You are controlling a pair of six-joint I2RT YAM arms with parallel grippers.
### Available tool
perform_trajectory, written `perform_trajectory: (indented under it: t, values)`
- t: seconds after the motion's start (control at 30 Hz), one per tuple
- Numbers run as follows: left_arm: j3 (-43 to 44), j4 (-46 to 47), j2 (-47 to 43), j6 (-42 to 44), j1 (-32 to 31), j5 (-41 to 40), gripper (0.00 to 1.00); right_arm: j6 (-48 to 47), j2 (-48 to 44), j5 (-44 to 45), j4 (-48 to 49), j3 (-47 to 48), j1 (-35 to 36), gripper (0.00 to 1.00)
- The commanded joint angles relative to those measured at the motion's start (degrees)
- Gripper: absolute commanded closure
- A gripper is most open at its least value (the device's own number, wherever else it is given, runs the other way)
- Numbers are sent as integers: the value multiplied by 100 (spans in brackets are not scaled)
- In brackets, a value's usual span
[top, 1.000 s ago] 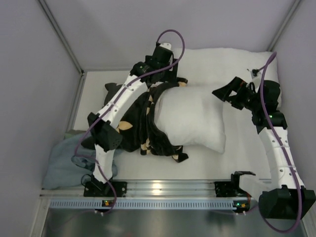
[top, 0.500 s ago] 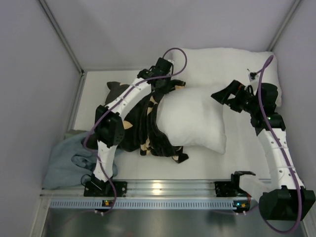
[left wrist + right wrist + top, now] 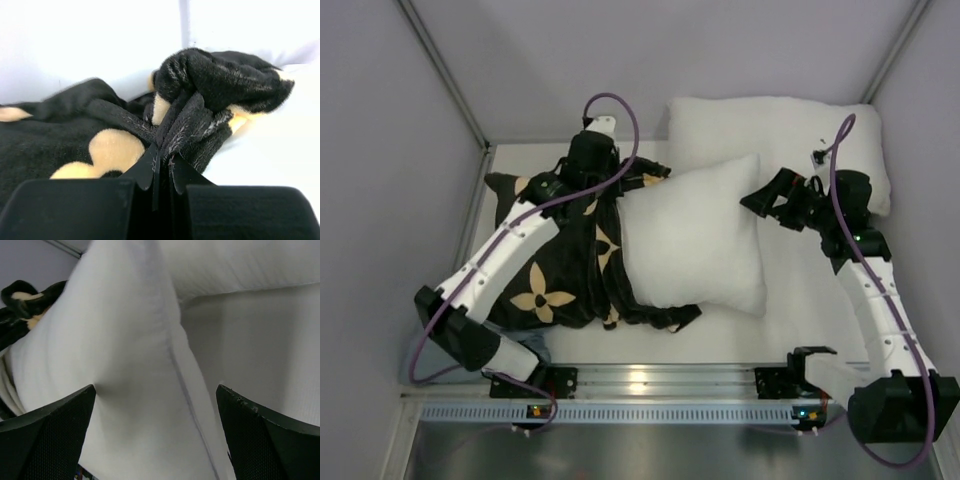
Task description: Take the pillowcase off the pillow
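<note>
So the left gripper (image 3: 161, 156) was pinched tight on a fold of the pillowcase (image 3: 555, 275), bunched centre-left and half off the pillow (image 3: 692, 240) mid-frame, with the right gripper (image 3: 772, 197) spread wide by its right edge, so I'd guess next was dragging the pillowcase leftward.

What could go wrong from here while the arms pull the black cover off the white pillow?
The left gripper pinches only a small fold of the pillowcase; a hard pull might let it slip out.
The right gripper is open around the edge of the pillow, not holding it, so the pillow may be dragged along.
The pillowcase bunches around the pillow's left end and could catch there.
</note>
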Motion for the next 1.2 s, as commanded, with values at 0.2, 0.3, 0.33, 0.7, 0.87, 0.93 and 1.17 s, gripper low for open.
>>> perform_trajectory:
  t: [0.2, 0.3, 0.33, 0.7, 0.87, 0.93, 1.17]
  values:
    - [-1326, 760, -2054, -426, 3, 721, 100, -697, 597, -54, 204, 893, 654, 1]
    - [-1599, 769, -2274, -479, -6, 836, 100, -758, 729, -142, 327, 1087, 795, 0]
    - [-1644, 760, -2318, -488, 3, 853, 100, -776, 712, -151, 415, 1105, 830, 1]
    - [-1829, 752, -2776, -602, -6, 1204, 100, -583, 1168, -18, 977, 1080, 830, 1]
    - [-1873, 760, -2767, -637, -15, 1258, 100, -117, 1283, -730, 1637, 851, 1066, 9]
    - [-1846, 760, -2767, -664, -15, 1267, 100, -47, 1239, -731, 1655, 675, 1329, 61]
    - [-1530, 769, -2312, -637, -24, 480, 100, 516, 677, -30, 1550, 191, 1761, 100]
